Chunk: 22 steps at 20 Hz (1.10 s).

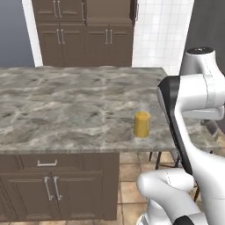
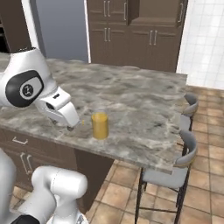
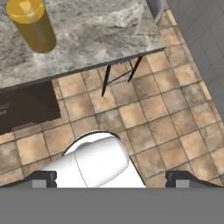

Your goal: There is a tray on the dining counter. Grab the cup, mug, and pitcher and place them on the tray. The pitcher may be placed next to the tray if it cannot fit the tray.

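The gripper (image 3: 111, 178) hangs out over the floor tiles (image 3: 144, 122) beside the counter (image 1: 66, 110), its tips set wide apart with nothing between them. The cup (image 2: 99, 125) stands upright near the counter's near edge, just beyond the hand — the only task item in sight. To take it well, I judge the hand should move in over the counter, level out, and close around the body, low and square. Stools (image 2: 181, 164) sit at the counter's end.
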{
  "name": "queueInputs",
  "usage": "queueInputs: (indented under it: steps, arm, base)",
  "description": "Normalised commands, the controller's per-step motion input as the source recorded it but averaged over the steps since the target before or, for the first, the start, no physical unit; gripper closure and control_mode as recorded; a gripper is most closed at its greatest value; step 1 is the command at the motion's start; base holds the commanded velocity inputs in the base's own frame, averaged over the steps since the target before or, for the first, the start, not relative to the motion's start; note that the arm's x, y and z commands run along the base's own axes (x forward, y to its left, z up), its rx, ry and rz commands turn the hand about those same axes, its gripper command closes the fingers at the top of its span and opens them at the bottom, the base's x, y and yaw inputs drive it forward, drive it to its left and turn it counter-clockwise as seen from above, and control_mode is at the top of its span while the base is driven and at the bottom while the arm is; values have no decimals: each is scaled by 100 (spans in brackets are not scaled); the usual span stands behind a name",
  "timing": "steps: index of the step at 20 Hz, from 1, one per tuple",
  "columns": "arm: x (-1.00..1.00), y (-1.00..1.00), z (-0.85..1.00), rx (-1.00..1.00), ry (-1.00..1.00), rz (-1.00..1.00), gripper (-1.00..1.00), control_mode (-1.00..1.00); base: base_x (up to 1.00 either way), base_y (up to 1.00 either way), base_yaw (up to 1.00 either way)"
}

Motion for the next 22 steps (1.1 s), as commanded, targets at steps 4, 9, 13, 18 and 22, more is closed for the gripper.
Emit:
queueInputs:
  steps: [4,9,13,18,22]
  arm:
    - [0,0,0,0,0,0,-100,100]
    - [0,0,0,0,0,0,-100,100]
    - [0,0,0,0,0,0,-100,100]
    - [0,0,0,0,0,0,-100,100]
    - [0,0,0,0,0,0,-100,100]
  base:
    - [89,-66,0]
    - [62,6,1]
    - [0,2,10]
    - [-2,0,30]
    - [0,-22,35]
